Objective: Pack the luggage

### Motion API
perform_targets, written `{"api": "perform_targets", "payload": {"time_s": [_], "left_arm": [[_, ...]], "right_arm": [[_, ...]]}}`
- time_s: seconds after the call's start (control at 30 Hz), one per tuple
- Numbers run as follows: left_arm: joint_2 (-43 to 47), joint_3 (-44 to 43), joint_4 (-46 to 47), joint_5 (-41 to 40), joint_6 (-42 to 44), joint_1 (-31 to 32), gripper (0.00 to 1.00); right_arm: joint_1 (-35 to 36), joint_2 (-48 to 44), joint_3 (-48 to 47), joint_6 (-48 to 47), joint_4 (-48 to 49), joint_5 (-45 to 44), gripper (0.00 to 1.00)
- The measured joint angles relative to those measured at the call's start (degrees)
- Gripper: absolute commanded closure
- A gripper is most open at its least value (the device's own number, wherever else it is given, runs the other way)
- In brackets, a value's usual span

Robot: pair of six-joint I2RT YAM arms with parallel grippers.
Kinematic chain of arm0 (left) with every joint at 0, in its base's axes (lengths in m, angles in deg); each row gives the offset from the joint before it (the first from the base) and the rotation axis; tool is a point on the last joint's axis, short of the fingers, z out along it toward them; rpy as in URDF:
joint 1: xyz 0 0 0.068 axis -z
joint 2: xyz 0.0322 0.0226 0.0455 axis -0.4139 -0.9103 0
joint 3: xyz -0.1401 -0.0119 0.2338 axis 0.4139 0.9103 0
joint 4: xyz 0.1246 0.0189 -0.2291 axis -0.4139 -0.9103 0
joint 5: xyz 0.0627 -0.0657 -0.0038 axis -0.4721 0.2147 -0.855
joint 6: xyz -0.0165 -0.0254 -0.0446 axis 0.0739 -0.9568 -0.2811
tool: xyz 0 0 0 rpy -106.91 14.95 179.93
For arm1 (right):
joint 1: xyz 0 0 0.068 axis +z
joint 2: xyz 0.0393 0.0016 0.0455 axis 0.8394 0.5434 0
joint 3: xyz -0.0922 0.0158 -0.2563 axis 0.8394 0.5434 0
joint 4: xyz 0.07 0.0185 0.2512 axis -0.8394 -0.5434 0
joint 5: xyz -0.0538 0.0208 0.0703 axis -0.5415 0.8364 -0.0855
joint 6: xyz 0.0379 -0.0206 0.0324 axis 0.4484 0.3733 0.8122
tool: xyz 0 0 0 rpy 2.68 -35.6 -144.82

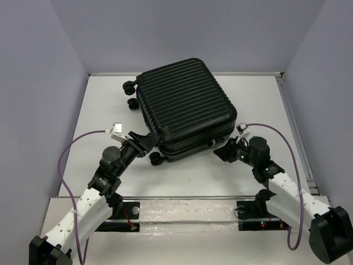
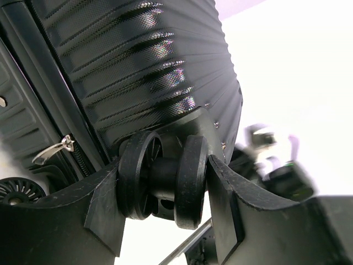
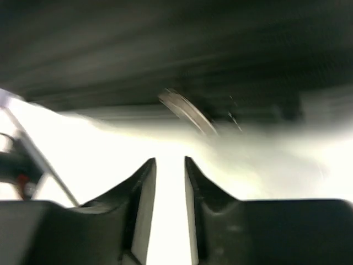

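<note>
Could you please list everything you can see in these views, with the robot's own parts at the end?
luggage: one, black ribbed hard shell, closed, lying flat mid-table.
caster wheels: four, black, on the luggage's left side; the near upper one is a twin wheel.
zip pulls: two, silver, on the luggage's zip seam; the right wrist view shows a blurred one.
table: one, white, under everything.
walls: pale grey, around the table.
cables: two, purple, one per arm.
arms: two, white and black, near edge.
left pincer: black, clamped on the twin wheel.
right pincer: black, at the luggage's near right corner, jaws narrowly apart, holding nothing.
</note>
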Motion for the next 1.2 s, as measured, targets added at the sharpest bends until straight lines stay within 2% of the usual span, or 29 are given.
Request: {"api": "perform_targets", "payload": {"time_s": [0.13,0.4,0.97,1.0,1.1,1.2], "left_arm": [[-0.3,0.0,0.2,0.4,0.2,0.0,0.94],[-0.3,0.0,0.3,0.9,0.2,0.0,0.94],[-0.2,0.0,0.3,1.3,0.5,0.0,0.94],[-0.2,0.0,0.3,1.3,0.6,0.0,0.94],[-0.2,0.0,0.3,1.3,0.8,0.0,0.94],[-0.2,0.0,0.3,1.4,1.0,0.0,0.94]], "right_arm": [[0.3,0.5,6.6,0.6,1.0,-3.0,0.61],[0.4,4.7,5.5,0.1,12.2,-6.8,0.55],[0.4,13.6,2.9,-4.4,18.4,-7.1,0.53],[0.4,14.3,2.9,-4.4,19.4,-6.8,0.54],[0.3,16.9,2.9,-4.4,23.2,-6.1,0.66],[0.3,19.5,3.0,-3.9,26.3,-4.5,0.88]]}}
